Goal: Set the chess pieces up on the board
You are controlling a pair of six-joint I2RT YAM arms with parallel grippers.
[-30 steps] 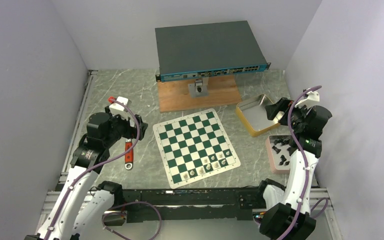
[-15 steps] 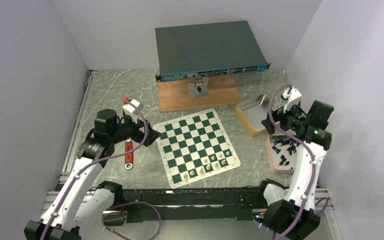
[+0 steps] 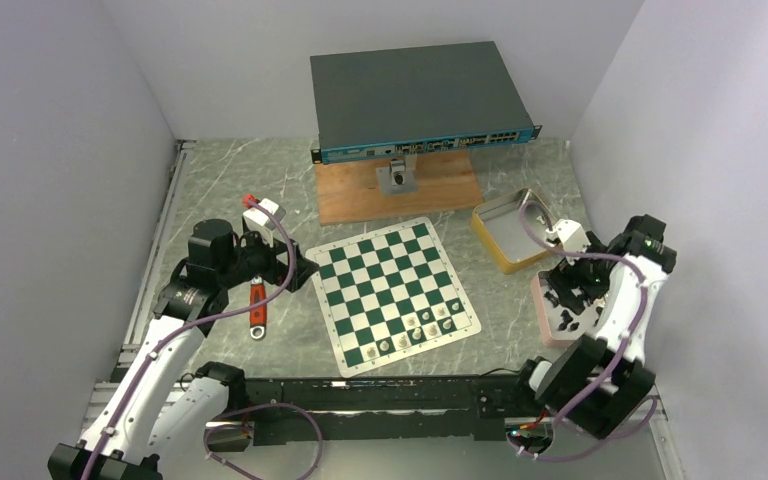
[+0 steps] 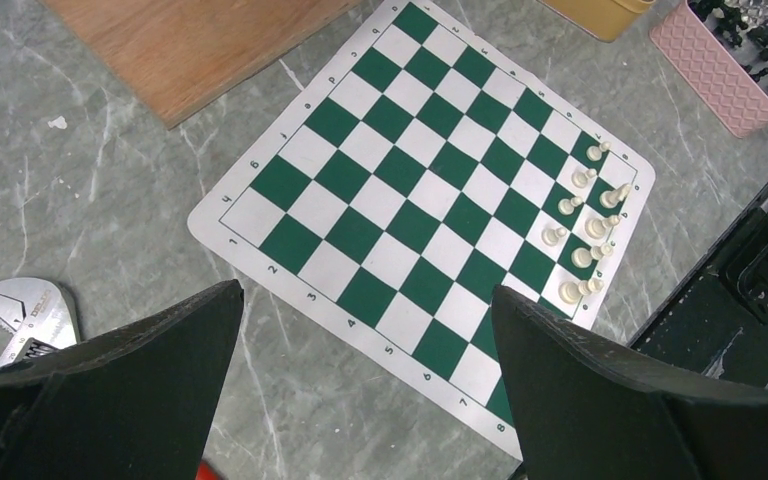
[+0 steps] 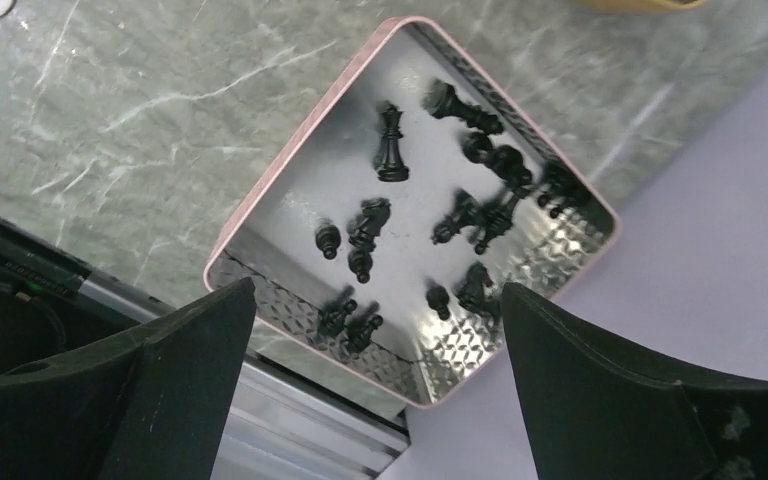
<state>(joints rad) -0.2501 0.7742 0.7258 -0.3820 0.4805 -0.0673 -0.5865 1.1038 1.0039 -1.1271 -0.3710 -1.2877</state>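
Hovering over the pink tray (image 5: 290,140) at the right edge of the table, the right gripper (image 5: 377,290) spreads its fingers wide and grips nothing. The black chess pieces (image 5: 470,215) lie scattered inside the tray beneath it, several on their sides. The green-and-white board (image 3: 392,290) lies flat at the centre of the table, well apart from the tray, turned slightly askew. A cluster of white chessmen (image 3: 420,330) stands along its near edge, toward the right corner. The left gripper (image 4: 367,292) hangs just left of the board, fingers likewise wide apart and empty. A red-handled adjustable wrench (image 3: 257,305) lies on the marble-patterned table (image 3: 230,180) below the left arm. An open yellow tin (image 3: 505,228) sits just beyond the tray.
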